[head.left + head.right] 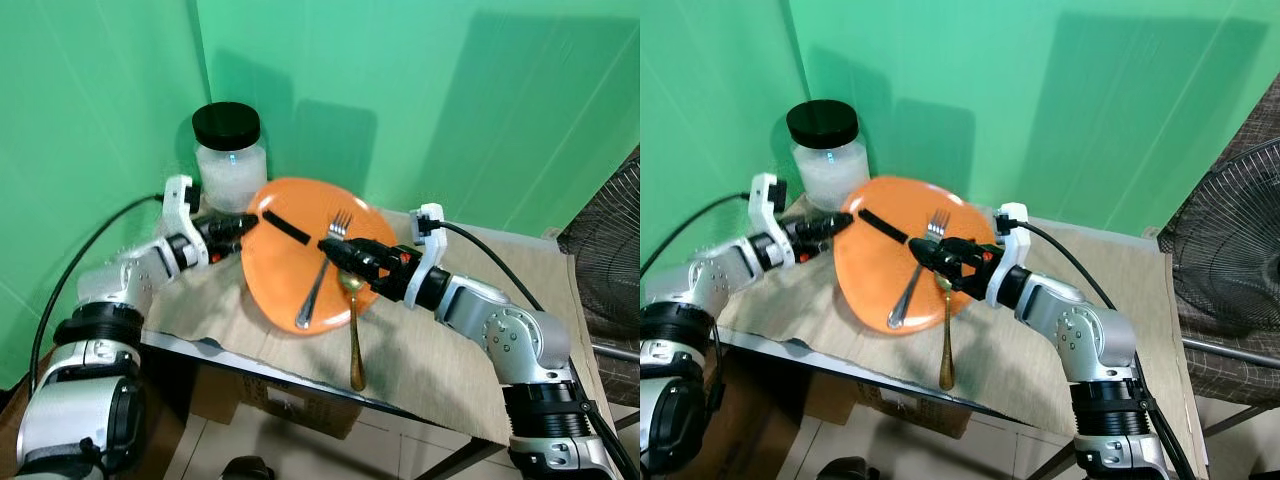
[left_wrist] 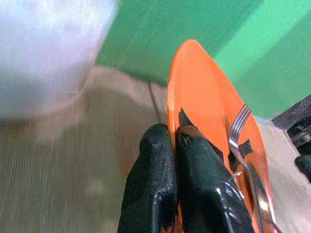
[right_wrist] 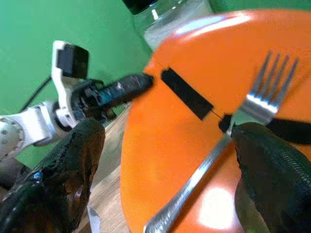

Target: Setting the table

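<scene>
Right gripper (image 3: 160,170), its two black fingers (image 3: 58,184) spread wide, over an orange plate (image 3: 165,155). A silver fork (image 3: 228,141) lies on the plate between the fingers, tines pointing away. Beyond, the left gripper (image 3: 129,85) pinches the plate's far rim. A jar (image 3: 170,12) stands farther off.
</scene>
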Motion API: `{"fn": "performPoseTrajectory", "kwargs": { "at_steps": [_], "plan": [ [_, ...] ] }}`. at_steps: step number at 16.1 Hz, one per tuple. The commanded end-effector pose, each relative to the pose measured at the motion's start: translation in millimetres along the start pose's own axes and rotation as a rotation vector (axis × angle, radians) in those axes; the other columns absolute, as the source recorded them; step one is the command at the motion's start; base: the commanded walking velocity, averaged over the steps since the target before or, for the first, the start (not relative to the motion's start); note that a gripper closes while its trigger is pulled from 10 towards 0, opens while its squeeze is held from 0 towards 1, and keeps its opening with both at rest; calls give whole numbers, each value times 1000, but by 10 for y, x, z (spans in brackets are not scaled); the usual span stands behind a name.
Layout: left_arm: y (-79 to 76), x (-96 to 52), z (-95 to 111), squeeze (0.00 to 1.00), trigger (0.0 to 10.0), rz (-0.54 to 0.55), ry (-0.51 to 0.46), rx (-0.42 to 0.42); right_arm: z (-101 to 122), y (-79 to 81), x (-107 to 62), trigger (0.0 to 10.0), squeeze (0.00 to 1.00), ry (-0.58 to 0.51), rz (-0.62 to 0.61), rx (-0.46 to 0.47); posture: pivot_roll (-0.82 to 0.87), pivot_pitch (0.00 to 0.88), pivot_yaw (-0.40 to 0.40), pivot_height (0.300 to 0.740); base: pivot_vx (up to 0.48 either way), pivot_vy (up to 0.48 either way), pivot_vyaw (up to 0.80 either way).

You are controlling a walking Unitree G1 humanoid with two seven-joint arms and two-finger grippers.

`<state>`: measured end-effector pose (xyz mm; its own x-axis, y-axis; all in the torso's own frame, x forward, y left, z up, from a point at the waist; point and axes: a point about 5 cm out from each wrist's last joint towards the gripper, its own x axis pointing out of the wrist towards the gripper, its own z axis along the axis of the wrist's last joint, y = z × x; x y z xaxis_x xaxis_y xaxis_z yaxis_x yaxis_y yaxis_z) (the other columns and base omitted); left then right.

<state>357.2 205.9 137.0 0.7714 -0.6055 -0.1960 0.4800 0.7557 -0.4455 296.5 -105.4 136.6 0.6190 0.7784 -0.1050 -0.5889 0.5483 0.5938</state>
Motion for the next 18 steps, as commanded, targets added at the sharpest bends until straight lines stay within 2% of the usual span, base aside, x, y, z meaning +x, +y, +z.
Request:
{"fn": "performPoseTrajectory", "kwargs": {
  "at_steps": [1, 2, 5, 6, 10, 13, 14, 15, 17, 18],
  "plan": [
    [-54, 34, 145, 0, 0, 7, -13, 92, 66, -38, -14, 10000, 0, -20, -28, -14, 157, 0, -58, 740, 0, 0, 0],
    [-119, 64, 253, 0, 0, -2, 3, 161, 86, -72, -34, 10000, 0, -28, -46, -16, 157, 0, -56, 740, 0, 0, 0],
    [-238, 104, 442, 0, 0, -23, -8, 228, 129, -108, -93, 10000, 0, -46, -59, -23, 157, 0, -55, 740, 0, 0, 0],
    [-238, 104, 442, 0, 0, -23, -8, 228, 129, -108, -93, 10000, 0, -46, -59, -23, 157, 0, -55, 740, 0, 0, 0],
    [-437, 121, 671, 0, 0, -36, 5, 487, 172, -180, -209, 10000, 0, -60, -99, -42, 155, 0, -46, 740, 0, 0, 0],
    [-511, 101, 829, 0, 0, 11, -42, 600, 171, -190, -238, 10000, 0, -66, -113, -46, 159, 0, -47, 740, 0, 0, 0],
    [-596, 76, 920, 0, 0, -7, -95, 668, 210, -189, -272, 10000, 0, -77, -115, -84, 165, 0, -47, 740, 0, 0, 0],
    [-654, 55, 966, 0, 0, -24, -132, 694, 252, -183, -301, 10000, 0, -92, -116, -133, 166, 0, -47, 740, 0, 0, 0],
    [-875, -80, 1099, 0, 0, -76, -294, 748, 497, -87, -431, 10000, 0, -216, -129, -309, 164, 0, -40, 740, 0, 0, 0],
    [-909, -129, 1118, 0, 0, -73, -330, 758, 524, -47, -450, 10000, 0, -236, -129, -353, 164, 0, -41, 740, 0, 0, 0]
  ]
}}
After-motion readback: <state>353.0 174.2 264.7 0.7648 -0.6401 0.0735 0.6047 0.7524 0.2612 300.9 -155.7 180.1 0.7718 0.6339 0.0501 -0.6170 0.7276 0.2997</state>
